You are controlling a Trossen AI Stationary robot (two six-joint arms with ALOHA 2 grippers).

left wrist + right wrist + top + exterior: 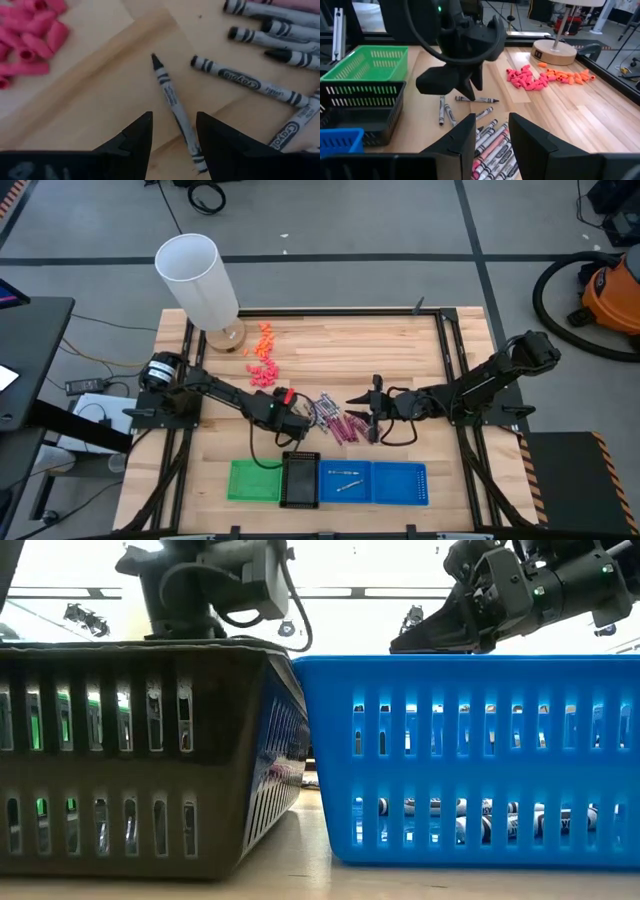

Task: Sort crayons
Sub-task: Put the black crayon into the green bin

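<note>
My left gripper (172, 132) hangs released over a lone grey crayon (174, 102) on the tabletop (400, 340), its length running straight out between the fingers; the right gripper (490, 135), also released, waits by the pile.

— Arms? Both dark, near black, jointed links. Left arm (215, 392) has a round silver-ringed motor at its base and a small red spot near the wrist.

— Cables? A thin black one loops off the left wrist. Right arm (480, 385) is chunky at the shoulder.

— Fingers? The left fingers (132, 137) are matte black pointed wedges; the right fingers (455, 140) match.
</note>
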